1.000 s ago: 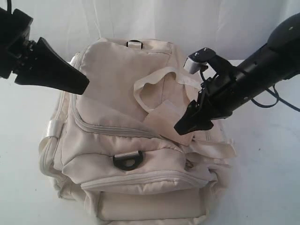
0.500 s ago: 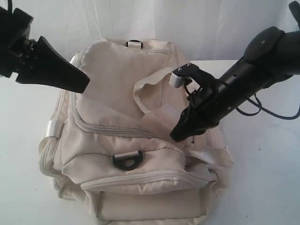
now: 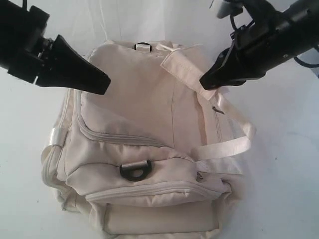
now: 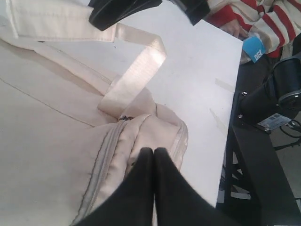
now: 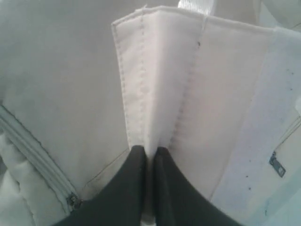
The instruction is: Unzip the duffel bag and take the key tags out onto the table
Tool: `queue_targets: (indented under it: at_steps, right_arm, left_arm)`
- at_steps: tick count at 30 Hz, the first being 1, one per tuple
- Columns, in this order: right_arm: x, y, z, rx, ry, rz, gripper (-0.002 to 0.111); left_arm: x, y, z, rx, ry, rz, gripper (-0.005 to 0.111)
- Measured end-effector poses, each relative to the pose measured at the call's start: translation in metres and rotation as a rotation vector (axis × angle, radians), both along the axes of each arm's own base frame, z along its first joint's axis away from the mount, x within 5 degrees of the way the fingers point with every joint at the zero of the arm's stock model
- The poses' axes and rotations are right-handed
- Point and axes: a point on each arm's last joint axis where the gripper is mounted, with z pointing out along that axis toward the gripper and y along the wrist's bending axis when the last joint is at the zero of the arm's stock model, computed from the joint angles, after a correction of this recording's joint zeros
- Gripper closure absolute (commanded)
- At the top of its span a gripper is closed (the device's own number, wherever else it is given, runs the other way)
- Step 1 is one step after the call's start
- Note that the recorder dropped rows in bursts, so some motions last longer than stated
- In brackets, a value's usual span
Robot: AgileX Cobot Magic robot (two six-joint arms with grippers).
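The cream duffel bag lies zipped on the white table. My right gripper is shut on the padded wrap of the bag's strap handle, holding it up above the bag's far right side. In the right wrist view the wrap is pinched between the right gripper's jaws. My left gripper hovers shut and empty over the bag's left side, near a zipper seam. The key tags are hidden.
A black D-ring sits on the bag's front, and a zipper curves across the top. One strap loops off the bag's right side. Past the table's edge in the left wrist view are a striped sleeve and black stands.
My right gripper shut on the handle wrap and rose up and back to the right, lifting the handle off the bag's top. The left gripper shifted slightly to the right.
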Motion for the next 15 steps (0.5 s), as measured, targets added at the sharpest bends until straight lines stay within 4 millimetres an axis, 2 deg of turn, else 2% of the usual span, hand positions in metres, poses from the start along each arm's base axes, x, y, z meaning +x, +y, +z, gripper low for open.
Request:
queue_targets:
  at_steps: [1, 3, 6, 8, 10, 15]
  right_arm:
    - [0.001, -0.001, -0.003, -0.01, -0.004, -0.006, 0.108]
    - [0.01, -0.003, -0.02, -0.063, -0.017, -0.042, 0.099]
    - [0.021, -0.006, -0.044, -0.14, 0.021, -0.098, 0.059]
    - [0.025, -0.009, -0.051, -0.191, 0.035, -0.134, 0.044]
    - [0.025, -0.012, -0.052, -0.211, 0.04, -0.156, 0.046]
    - [0.005, -0.017, -0.031, -0.213, 0.092, -0.139, 0.049]
  left_arm:
    - [-0.001, -0.002, 0.0, -0.002, 0.002, -0.007, 0.107]
    - [-0.002, -0.012, -0.004, 0.001, 0.012, -0.041, 0.107]
    - [-0.006, -0.02, -0.006, 0.002, 0.015, -0.073, 0.107]
    - [-0.009, -0.023, -0.005, -0.003, 0.018, -0.089, 0.107]
    - [-0.01, -0.026, -0.005, -0.006, 0.011, -0.091, 0.107]
    - [-0.003, -0.038, -0.008, -0.017, -0.005, -0.045, 0.107]
